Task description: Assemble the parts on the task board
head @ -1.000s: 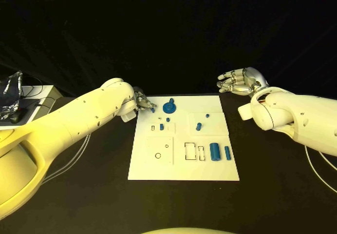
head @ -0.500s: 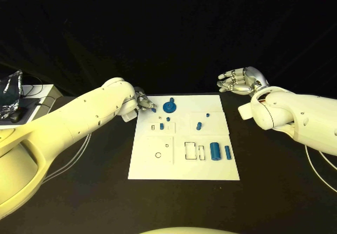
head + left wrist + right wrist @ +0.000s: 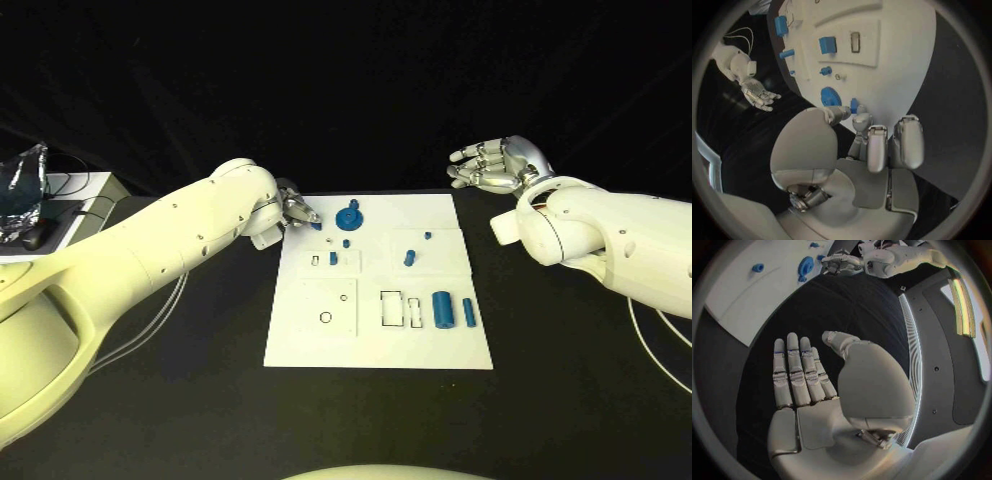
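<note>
Head view: left robot hand (image 3: 293, 212) at task board (image 3: 378, 345) far-left corner.

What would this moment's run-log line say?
left hand: pinching small blue part at task board far-left corner | right hand: open, off board, holding nothing | blue gear: on board beside left hand

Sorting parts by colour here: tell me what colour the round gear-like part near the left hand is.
Blue. The gear-like part shows best in the left wrist view, beside the left hand.
</note>
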Motion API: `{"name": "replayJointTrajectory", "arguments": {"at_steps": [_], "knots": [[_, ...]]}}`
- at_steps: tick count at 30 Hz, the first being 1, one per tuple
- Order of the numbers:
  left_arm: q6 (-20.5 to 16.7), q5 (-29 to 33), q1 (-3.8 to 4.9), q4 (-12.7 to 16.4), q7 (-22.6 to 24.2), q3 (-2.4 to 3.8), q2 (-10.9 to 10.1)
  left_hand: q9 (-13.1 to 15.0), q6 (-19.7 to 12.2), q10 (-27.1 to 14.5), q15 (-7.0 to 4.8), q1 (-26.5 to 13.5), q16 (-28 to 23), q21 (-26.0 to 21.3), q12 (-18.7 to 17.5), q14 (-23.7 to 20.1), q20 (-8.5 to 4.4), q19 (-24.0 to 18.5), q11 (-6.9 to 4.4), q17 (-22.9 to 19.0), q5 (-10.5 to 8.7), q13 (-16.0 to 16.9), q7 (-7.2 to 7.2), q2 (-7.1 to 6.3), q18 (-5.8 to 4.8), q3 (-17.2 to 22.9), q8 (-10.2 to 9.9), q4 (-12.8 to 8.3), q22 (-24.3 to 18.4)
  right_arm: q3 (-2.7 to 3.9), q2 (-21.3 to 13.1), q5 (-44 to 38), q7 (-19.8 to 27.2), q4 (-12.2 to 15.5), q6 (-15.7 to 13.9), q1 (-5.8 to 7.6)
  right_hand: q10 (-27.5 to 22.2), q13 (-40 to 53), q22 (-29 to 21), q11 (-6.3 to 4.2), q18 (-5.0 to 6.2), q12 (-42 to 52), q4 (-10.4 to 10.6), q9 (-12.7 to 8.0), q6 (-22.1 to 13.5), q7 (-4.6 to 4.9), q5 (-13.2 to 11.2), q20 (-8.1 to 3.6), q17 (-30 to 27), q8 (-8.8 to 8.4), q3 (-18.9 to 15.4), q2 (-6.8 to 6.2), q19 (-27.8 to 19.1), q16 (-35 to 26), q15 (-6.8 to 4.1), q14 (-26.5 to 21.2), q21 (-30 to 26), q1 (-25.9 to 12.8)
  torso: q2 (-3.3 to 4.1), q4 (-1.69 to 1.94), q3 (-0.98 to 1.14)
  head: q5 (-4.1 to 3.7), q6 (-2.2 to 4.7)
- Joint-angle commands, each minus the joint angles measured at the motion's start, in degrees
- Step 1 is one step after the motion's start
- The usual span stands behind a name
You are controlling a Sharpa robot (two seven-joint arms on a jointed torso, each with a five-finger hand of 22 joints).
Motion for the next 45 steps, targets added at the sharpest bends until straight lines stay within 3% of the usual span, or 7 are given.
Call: {"name": "replayJointTrajectory", "arguments": {"at_steps": [1,4,7,9,21,33,45], "knots": [[-1.3,3.76,0.06,0.4,1.86,0.01,-0.12,0.67,0.56,1.34,-0.06,-1.05,0.19,0.4,0.26,5.31,-0.34,0.35,-0.1,13.06,2.6,0.81,0.13,-0.41,0.24,9.62,0.69,-9.47,1.21,0.04,0.07,-0.47,0.76,-0.1,0.25,0.01,-0.06,-0.05,-0.05,0.14,0.88,-0.28,-0.39,-0.05,-0.1,0.68,0.13,0.07,-0.07,-0.39,0.08,0.14,-0.28,-0.17,-0.07,-0.45,-0.2,-0.46,-0.04,-0.02,0.0,0.06,0.11],[-2.74,6.45,0.06,0.73,2.45,0.01,-0.46,1.14,1.47,2.35,-0.28,-2.5,0.22,0.78,0.71,5.34,-0.5,0.8,-0.34,13.11,6.56,1.68,-0.1,-1.04,0.1,10.52,0.98,-10.71,1.9,0.04,0.06,-0.47,0.76,-0.18,0.23,0.01,-0.06,-0.05,-0.05,0.14,0.88,-0.28,-0.39,-0.05,-0.1,0.68,0.13,0.07,-0.07,-0.39,0.08,0.14,-0.28,-0.17,-0.07,-0.45,-0.2,-0.46,-0.03,0.01,-0.01,0.11,0.27],[-3.29,8.57,0.06,1.18,2.66,0.01,-0.87,1.53,3.15,3.87,-0.73,-4.3,0.2,1.43,1.47,5.33,-0.91,1.58,-0.81,13.07,14.16,3.17,-0.57,-1.95,-0.14,10.49,0.97,-12.28,3.07,0.04,0.06,-0.45,0.77,-0.3,0.21,0.01,-0.06,-0.05,-0.05,0.14,0.88,-0.28,-0.39,-0.05,-0.1,0.68,0.13,0.07,-0.07,-0.39,0.08,0.14,-0.28,-0.17,-0.07,-0.45,-0.2,-0.46,-0.06,0.06,-0.04,0.1,0.26],[-3.29,9.7,0.07,1.66,2.55,0.01,-1.24,1.63,3.67,4.39,-0.9,-4.72,0.21,1.61,1.64,5.34,-1.08,1.77,-0.99,13.09,16.0,3.67,-0.75,-2.02,-0.2,9.91,0.69,-12.95,3.39,0.04,0.07,-0.44,0.77,-0.38,0.2,0.01,-0.06,-0.05,-0.05,0.14,0.88,-0.28,-0.39,-0.05,-0.1,0.68,0.13,0.07,-0.07,-0.39,0.08,0.14,-0.28,-0.17,-0.07,-0.45,-0.2,-0.46,-0.11,0.09,-0.04,0.08,0.31],[-0.41,9.64,0.08,9.65,0.09,-0.19,-6.16,1.46,5.21,5.32,-1.24,-5.03,0.28,1.96,1.63,5.39,-1.35,2.15,-1.34,13.21,18.75,4.29,-1.09,-2.24,-0.34,9.35,-0.33,-14.33,4.06,0.03,0.03,-0.22,0.81,-1.0,0.16,-0.01,-0.06,-0.05,-0.05,0.14,0.88,-0.28,-0.39,-0.05,-0.1,0.68,0.13,0.07,-0.07,-0.39,0.08,0.14,-0.28,-0.17,-0.07,-0.45,-0.2,-0.46,-0.75,0.77,-0.02,0.09,0.06],[-3.99,-1.0,-0.31,20.86,0.21,-3.31,-11.54,1.44,5.49,5.41,-1.29,-5.02,0.2,2.08,1.52,5.35,-1.39,2.31,-1.4,13.08,19.14,4.2,-1.14,-2.3,-0.4,9.25,-0.5,-14.54,4.31,0.01,0.03,-0.13,0.99,-1.35,0.24,-0.18,-0.08,-0.08,-0.33,0.15,0.88,-0.25,-0.43,-0.07,-0.09,0.7,0.14,0.08,-0.09,-0.39,0.07,0.17,-0.26,-0.26,-0.06,-0.42,-0.18,-0.51,-1.52,1.37,-0.27,0.0,-0.45],[-6.98,-8.37,-1.21,25.71,0.2,-5.23,-12.98,1.42,5.67,5.54,-1.34,-4.95,0.22,2.17,1.54,5.36,-1.42,2.42,-1.45,13.1,19.27,4.29,-1.19,-2.31,-0.44,9.26,-0.58,-14.67,4.48,0.0,0.09,-0.13,1.07,-1.52,0.34,-0.41,-0.09,-0.09,-0.44,0.16,0.88,-0.24,-0.43,-0.08,-0.09,0.7,0.14,0.09,-0.09,-0.4,0.05,0.17,-0.24,-0.3,-0.06,-0.41,-0.17,-0.55,-1.48,1.4,-0.28,0.37,-0.62]]}}
